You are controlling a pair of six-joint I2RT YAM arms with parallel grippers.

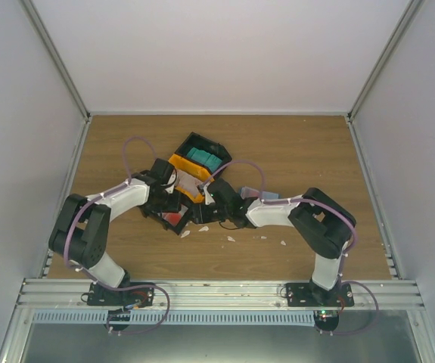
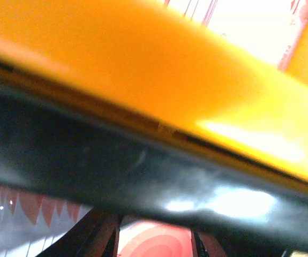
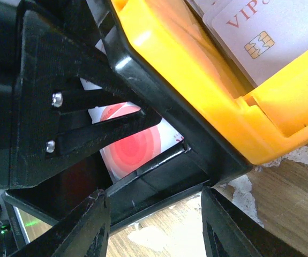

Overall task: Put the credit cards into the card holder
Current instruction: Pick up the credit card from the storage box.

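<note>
I had open table [image 1: 308, 151] either side of the bin [image 1: 189, 141], right gripper [image 3: 154, 195] spread at its near corner, left gripper [image 3: 145, 113] impossible to read, teal credit cards [image 1: 204, 159] lying crosswise in its far compartment, card holder [image 1: 270, 195] by the right forearm.

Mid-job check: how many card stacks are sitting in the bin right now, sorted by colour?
Teal stack: 1
White VIP stack: 1
Red-circle stack: 1
Total: 3
</note>
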